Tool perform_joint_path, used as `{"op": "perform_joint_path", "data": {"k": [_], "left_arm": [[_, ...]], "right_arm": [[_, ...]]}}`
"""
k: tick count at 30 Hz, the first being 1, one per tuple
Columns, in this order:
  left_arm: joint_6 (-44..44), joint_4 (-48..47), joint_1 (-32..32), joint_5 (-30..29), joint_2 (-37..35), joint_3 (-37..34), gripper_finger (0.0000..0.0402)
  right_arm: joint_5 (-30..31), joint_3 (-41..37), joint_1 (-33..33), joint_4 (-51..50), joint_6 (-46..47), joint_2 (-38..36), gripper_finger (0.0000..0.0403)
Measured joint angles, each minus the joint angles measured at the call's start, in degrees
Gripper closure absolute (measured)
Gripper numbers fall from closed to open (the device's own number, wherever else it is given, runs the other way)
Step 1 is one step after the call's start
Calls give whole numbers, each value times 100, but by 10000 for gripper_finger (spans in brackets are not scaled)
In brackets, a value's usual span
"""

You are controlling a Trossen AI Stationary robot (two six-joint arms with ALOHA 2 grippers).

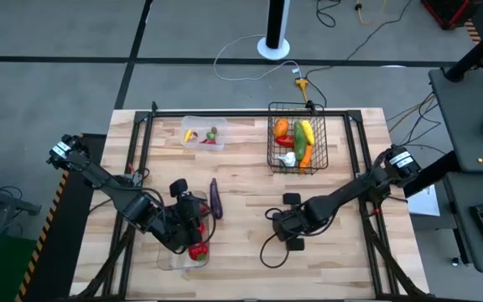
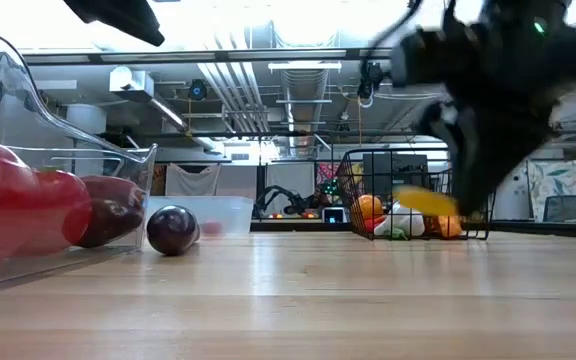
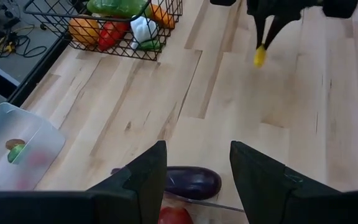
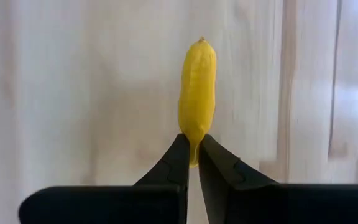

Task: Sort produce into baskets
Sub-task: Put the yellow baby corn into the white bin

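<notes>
Pale plank tabletop (image 1: 250,201), centre: right gripper (image 4: 191,163) pinches long yellow ridged vegetable (image 4: 197,93) by its tip. You move it quickly, low, toward left gripper. Left gripper (image 3: 197,171) half-spread, empty, over purple eggplant (image 3: 191,183).

— What is seen of the produce?
— A slim yellow piece (image 4: 197,102), perhaps a pepper, is pinched at one end above the table. A purple eggplant (image 1: 215,198) lies on the wood beside the clear tray (image 1: 174,262) of red pieces.
— And elsewhere?
— Mixed pieces are heaped in the black wire basket (image 1: 321,156); a few sit in the small clear tub (image 1: 196,124).
</notes>
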Motion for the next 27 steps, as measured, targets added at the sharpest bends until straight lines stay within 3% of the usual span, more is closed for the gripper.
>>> {"op": "perform_joint_path", "data": {"k": [7,11,19,27], "left_arm": [[67,389,-141,59,0,-193,242],[358,929,-329,63,-1,-306,242],[1537,2776,-482,59,-1,-758,242],[2697,4907,-311,0,0,-1355,242]], "right_arm": [[214,593,-73,704,-709,-4,389],[508,646,-149,1678,-1359,-11,389],[632,357,-303,4380,-2725,0,390],[583,374,-310,5425,-3687,0,390]]}}
